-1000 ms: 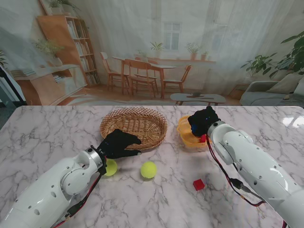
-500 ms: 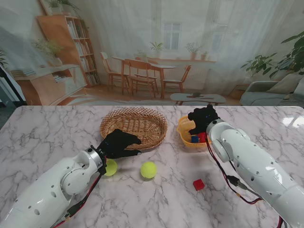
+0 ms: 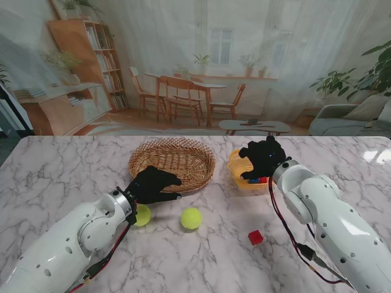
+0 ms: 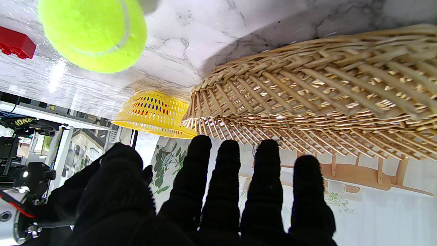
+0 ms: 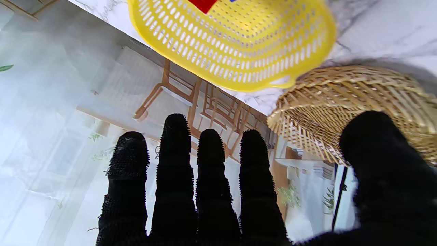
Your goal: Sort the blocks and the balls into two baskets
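Left hand (image 3: 153,185) is hovering spread and empty at the wicker basket's (image 3: 172,160) near rim, two balls (image 3: 142,215) (image 3: 191,218) lying just nearer to me; right hand (image 3: 264,157), fingers splayed and holding nothing, is hanging over the yellow basket (image 3: 234,165), red block (image 3: 256,237) nearer its side.

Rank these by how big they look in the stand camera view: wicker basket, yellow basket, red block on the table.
1. Wicker basket, plainly largest.
2. Yellow basket, partly hidden by the right hand.
3. Red block, smallest despite lying nearest.

Bright, even light — soft shadows, yellow basket (image 5: 239,51) slightly blurred.
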